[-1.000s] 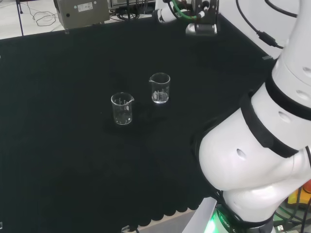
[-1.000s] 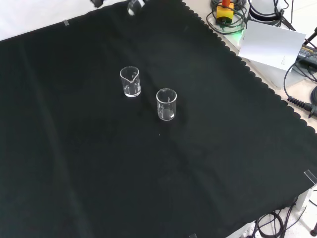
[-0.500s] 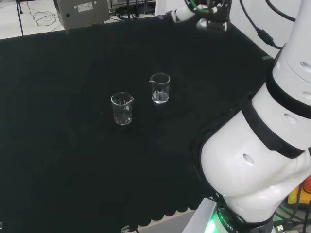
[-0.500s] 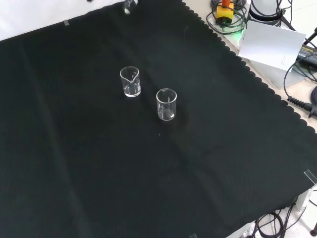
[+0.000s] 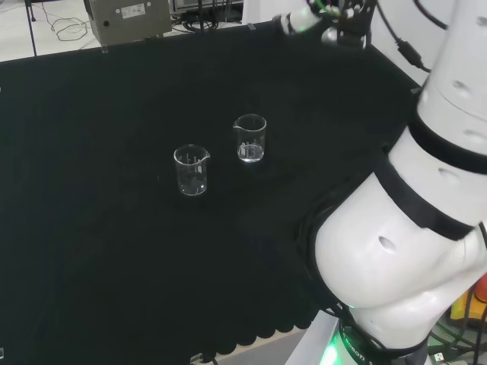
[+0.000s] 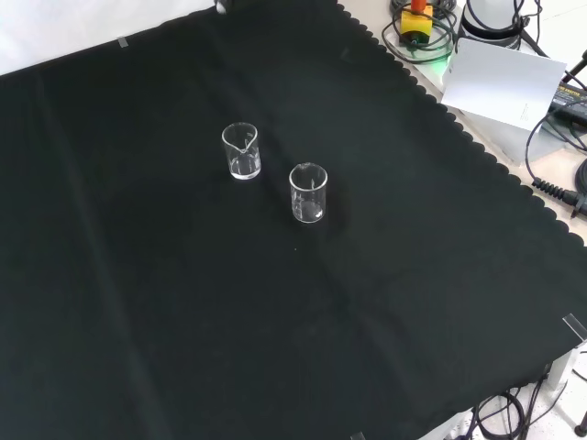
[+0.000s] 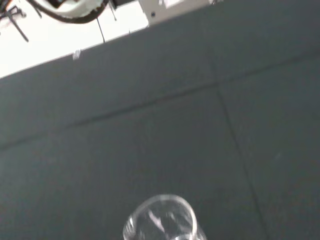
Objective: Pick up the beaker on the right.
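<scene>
Two clear glass beakers stand upright and close together on the black cloth. In the head view one beaker (image 5: 250,138) is to the right and slightly farther off, the other beaker (image 5: 191,170) to the left and nearer. The front view shows them as the upper-left beaker (image 6: 241,151) and the lower-right beaker (image 6: 308,192). The hand (image 5: 329,17) hangs high at the head view's top edge, far from both beakers, and its grip cannot be made out. A beaker rim (image 7: 162,220) appears in the wrist view, well below the hand.
The arm's white links (image 5: 411,228) fill the head view's right side. A grey box (image 5: 129,19) sits beyond the cloth's far edge. In the front view a white card (image 6: 504,82), cables and a yellow-and-red button (image 6: 417,18) lie off the cloth's right edge.
In the head view the hand has drifted to the right and upward along the top edge. In the front view it has slipped out past the top edge. Both beakers stay put.
</scene>
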`<state>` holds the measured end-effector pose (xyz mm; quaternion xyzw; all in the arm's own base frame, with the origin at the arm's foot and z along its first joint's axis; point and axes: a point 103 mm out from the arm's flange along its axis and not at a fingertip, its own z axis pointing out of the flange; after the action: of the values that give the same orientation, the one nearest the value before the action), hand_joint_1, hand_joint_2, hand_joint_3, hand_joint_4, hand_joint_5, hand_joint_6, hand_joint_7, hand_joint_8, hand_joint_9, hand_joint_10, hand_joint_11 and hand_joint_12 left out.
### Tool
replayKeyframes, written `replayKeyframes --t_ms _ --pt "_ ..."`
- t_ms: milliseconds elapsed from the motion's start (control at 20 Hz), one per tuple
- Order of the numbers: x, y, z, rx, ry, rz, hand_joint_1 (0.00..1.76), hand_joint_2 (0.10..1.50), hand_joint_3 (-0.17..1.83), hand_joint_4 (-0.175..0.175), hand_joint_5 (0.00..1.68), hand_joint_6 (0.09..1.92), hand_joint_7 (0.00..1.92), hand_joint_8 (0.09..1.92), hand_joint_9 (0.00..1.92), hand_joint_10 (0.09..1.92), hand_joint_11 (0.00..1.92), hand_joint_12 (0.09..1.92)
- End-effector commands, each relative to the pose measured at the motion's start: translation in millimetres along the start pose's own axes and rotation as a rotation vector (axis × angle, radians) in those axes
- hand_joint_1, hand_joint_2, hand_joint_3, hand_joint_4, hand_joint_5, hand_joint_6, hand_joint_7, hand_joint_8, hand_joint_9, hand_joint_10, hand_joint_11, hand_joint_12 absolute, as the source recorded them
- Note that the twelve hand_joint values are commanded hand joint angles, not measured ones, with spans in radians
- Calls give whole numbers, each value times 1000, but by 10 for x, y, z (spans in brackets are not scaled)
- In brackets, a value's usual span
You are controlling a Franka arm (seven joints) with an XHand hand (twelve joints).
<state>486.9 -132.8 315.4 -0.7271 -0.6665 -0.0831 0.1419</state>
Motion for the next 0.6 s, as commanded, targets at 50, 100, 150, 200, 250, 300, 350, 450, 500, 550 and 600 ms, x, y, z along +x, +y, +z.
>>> replayKeyframes --t_ms 50,100,150,200,250,300,350,450,500,550,600 --pt "-206 275 1318 218 54 -95 759 639 508 -27 304 87 147 606 270 670 0 1302" --pt "-219 273 1341 223 51 -96 759 638 509 -26 305 87 147 607 271 670 0 1302" --pt "-237 269 1369 227 51 -98 760 635 510 -26 306 87 148 607 272 670 0 1303" --pt "-258 264 1396 230 54 -101 760 633 511 -26 307 87 148 608 273 670 0 1303" --pt "-274 259 1418 233 57 -103 762 628 512 -26 309 87 149 608 275 670 0 1305" --pt "-296 254 1442 236 65 -106 763 624 513 -26 310 87 149 609 277 670 0 1306" --pt "-317 247 1460 234 66 -107 763 622 514 -26 311 87 150 610 278 670 0 1306" --pt "-352 239 1488 232 66 -115 760 610 520 -26 313 87 154 613 284 669 0 1320" --pt "-372 234 1500 232 67 -123 759 604 522 -26 313 87 154 614 287 668 0 1325" --pt "-386 232 1513 238 69 -134 759 599 523 -26 313 87 155 614 288 668 0 1329" --pt "-403 235 1541 266 90 -154 758 596 524 -26 313 87 155 615 289 667 0 1332"
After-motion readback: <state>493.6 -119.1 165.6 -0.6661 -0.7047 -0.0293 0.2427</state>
